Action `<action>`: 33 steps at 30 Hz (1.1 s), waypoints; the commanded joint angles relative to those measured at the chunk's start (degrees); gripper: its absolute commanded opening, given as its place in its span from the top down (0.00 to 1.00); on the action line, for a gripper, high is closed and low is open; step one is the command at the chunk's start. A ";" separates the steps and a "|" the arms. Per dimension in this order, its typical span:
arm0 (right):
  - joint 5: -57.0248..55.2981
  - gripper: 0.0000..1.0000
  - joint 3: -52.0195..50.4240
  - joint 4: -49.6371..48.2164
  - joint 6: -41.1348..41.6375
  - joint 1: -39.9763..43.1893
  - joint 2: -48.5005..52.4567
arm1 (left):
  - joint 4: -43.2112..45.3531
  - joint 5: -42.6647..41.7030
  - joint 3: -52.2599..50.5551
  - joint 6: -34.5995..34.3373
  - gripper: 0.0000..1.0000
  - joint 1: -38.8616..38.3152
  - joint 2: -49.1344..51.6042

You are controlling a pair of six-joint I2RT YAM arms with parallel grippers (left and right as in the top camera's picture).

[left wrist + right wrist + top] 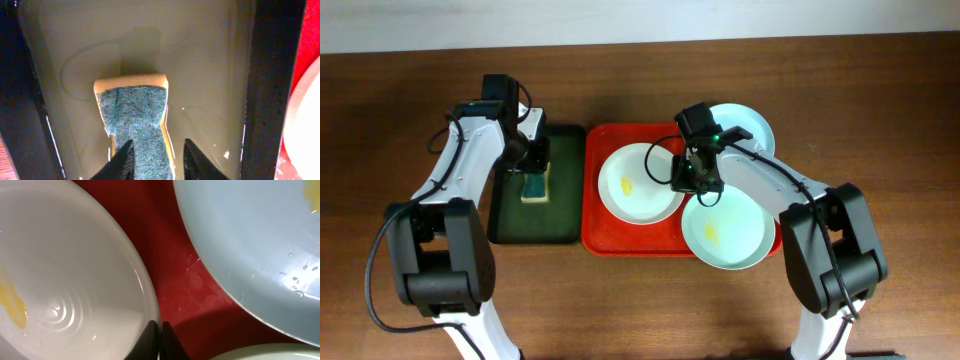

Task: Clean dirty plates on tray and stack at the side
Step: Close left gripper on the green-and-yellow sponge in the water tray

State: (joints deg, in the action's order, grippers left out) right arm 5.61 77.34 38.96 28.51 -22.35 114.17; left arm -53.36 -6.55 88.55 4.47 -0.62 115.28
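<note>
The red tray (603, 240) holds three plates. The white plate (640, 183) has a yellow smear and lies at the left. The pale blue plate (745, 125) lies at the back right and the mint green plate (725, 232) with a yellow smear at the front right. My right gripper (695, 182) is shut on the white plate's right rim. In the right wrist view its fingers (160, 336) pinch the white plate's (65, 280) edge over the red tray (175, 270), next to the blue plate (250, 245). My left gripper (533, 165) is open, above a sponge (135, 110).
The sponge (535, 185), yellow with a blue-green scrub face, lies in shallow water in the dark green tray (510, 225) left of the red tray. The left fingers (157, 160) are above the sponge's far end. The green tray's wall (270, 75) stands to their right.
</note>
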 commanded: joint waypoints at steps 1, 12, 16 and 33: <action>-0.31 0.96 -0.70 0.28 0.26 -0.61 0.66 | 0.11 1.55 -0.42 -1.25 0.67 0.13 3.06; -0.33 0.96 -0.70 0.66 0.26 -0.63 0.66 | 0.59 7.67 -0.42 -5.16 0.68 -1.27 5.05; -0.33 0.96 -0.70 0.63 0.26 -0.61 0.66 | 0.02 7.39 -0.42 -5.18 0.67 -1.88 5.09; -0.35 0.96 -0.70 0.66 0.26 -0.61 0.66 | -3.98 3.28 3.17 -5.31 0.67 -1.84 6.99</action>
State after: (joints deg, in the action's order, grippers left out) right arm 5.61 77.34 39.20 28.51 -22.39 114.17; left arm -55.00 0.25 88.88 -0.64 -2.50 121.51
